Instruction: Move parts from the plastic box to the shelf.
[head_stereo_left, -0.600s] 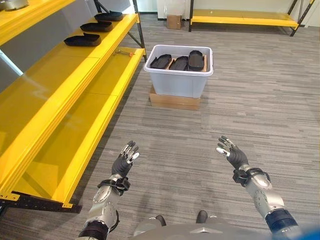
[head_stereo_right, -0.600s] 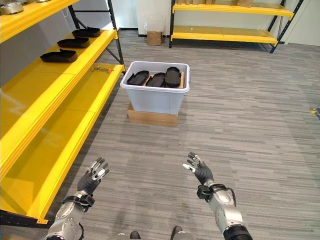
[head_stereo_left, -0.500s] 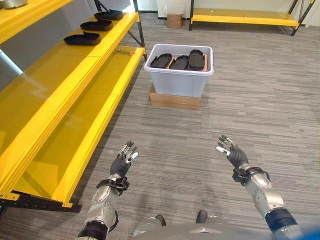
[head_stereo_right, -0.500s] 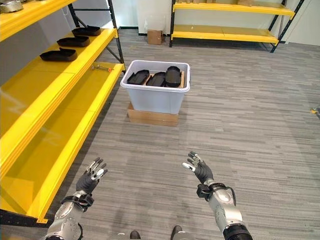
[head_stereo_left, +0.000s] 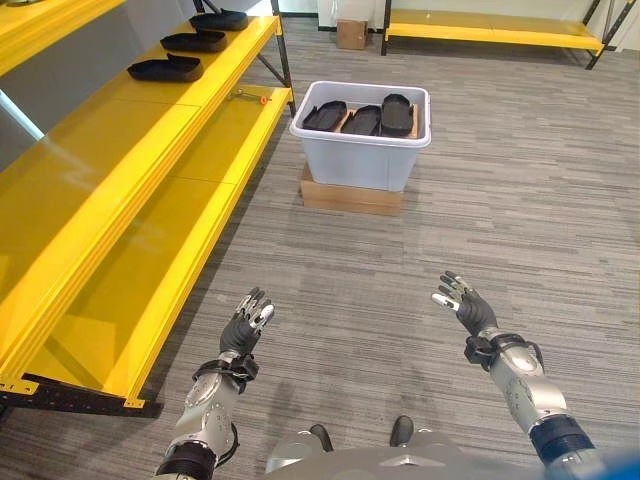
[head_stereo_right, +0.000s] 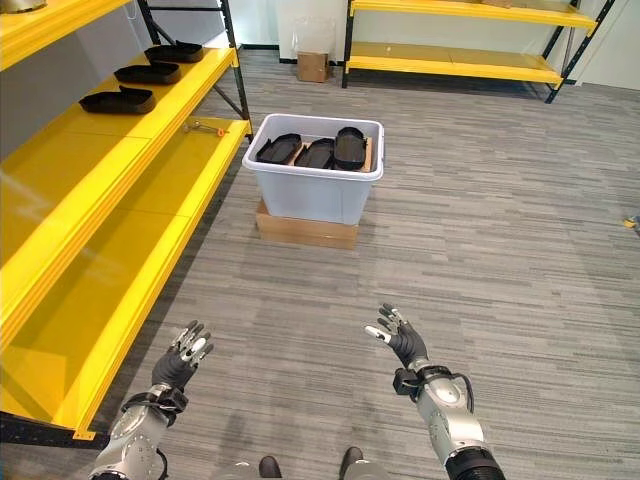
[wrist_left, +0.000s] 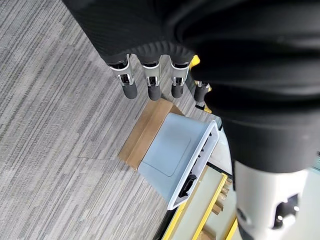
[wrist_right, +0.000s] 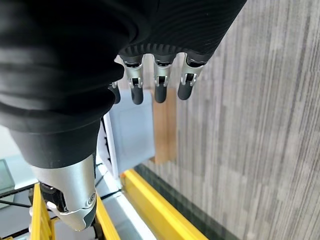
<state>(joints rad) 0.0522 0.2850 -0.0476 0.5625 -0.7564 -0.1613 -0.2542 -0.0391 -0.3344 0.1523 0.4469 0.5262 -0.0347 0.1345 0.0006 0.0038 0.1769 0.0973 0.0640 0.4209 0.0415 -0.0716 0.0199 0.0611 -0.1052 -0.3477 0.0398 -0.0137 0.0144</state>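
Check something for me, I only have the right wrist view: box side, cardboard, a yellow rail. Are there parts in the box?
Observer: Yes. The plastic box holds three black parts, side by side.
Operator: Any on the shelf?
Observer: Three shelved parts lie in a row at the far end of the yellow shelf, on its middle level.
Operator: Left hand carrying one?
Observer: No. The left hand is open and empty, over the floor beside the shelf's lower level, well short of the box.
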